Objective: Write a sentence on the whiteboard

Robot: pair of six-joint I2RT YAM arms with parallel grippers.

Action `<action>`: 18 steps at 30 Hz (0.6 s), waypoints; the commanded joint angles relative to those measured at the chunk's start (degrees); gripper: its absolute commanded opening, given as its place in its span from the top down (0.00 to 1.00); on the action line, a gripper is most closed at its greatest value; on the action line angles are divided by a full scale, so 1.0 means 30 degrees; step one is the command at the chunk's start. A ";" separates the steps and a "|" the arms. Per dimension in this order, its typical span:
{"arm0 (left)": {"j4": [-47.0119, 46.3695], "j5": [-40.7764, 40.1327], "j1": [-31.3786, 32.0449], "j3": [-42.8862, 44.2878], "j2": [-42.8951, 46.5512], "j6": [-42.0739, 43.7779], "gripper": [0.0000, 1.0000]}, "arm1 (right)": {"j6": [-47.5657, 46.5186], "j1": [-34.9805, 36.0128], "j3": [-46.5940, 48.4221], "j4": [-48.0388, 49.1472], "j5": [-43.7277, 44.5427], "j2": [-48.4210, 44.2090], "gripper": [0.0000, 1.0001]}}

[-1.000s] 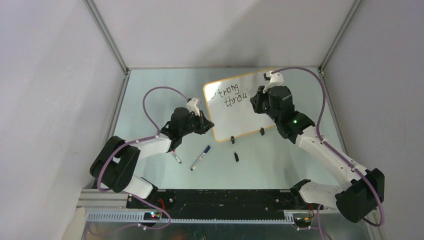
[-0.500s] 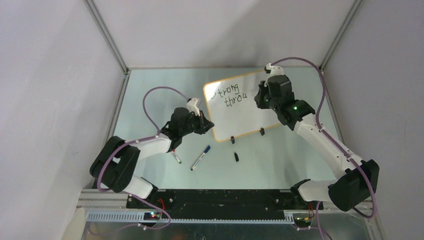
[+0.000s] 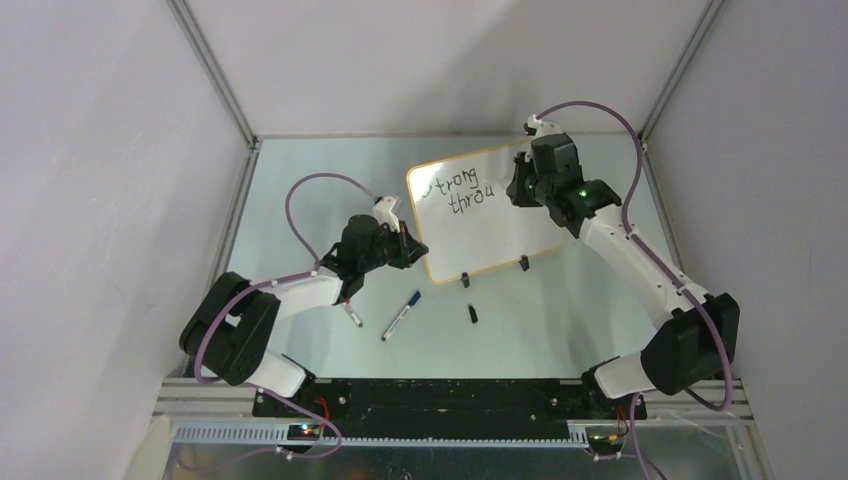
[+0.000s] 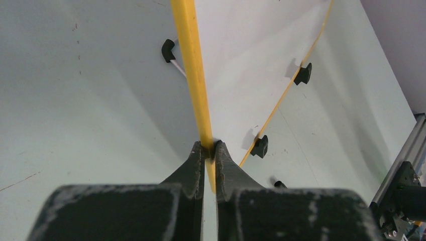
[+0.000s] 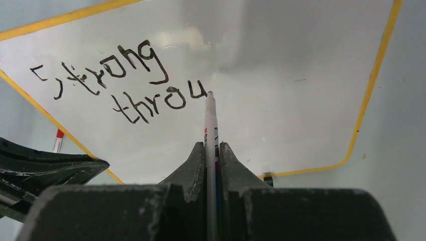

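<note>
Since a second ago the right arm has reached farther over the table (image 3: 300, 160), its elbow straightening, while the left arm has not shifted; the right gripper (image 5: 211, 148) is clamped on a marker (image 5: 210, 118), whose long axis runs straight out from the fingers toward the whiteboard (image 5: 301, 75); its tip sits just right of the last "u" of the sentence (image 5: 125, 83), seemingly touching the surface, though contact is hard to confirm; the next letter belongs right of that tip, on bare white; the left gripper (image 4: 209, 148) pinches the board's left yellow rim (image 4: 193, 75), steadying it at the far middle of the table.
</note>
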State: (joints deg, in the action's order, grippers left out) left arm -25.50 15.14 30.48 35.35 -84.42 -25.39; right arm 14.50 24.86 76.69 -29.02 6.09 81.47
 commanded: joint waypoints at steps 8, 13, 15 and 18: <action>0.0186 -0.1115 0.0092 0.0139 0.0525 0.1105 1.00 | -0.0227 -0.0116 0.1097 -0.0191 -0.0475 0.0717 1.00; 0.0227 -0.1093 0.0079 0.0167 0.0502 0.1130 1.00 | -0.0208 -0.0122 0.1128 0.0017 -0.0405 0.0911 1.00; 0.0232 -0.1124 0.0078 0.0168 0.0505 0.1115 1.00 | -0.0216 -0.0115 0.1128 0.0108 -0.0354 0.1016 1.00; 0.0231 -0.1120 0.0093 0.0167 0.0506 0.1156 1.00 | -0.0186 -0.0114 0.1301 0.0117 -0.0288 0.1297 1.00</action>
State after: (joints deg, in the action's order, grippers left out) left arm -25.43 14.96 30.52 35.35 -84.42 -25.26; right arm 14.48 24.73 77.56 -29.74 5.08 84.14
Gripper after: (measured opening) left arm 0.064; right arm 0.123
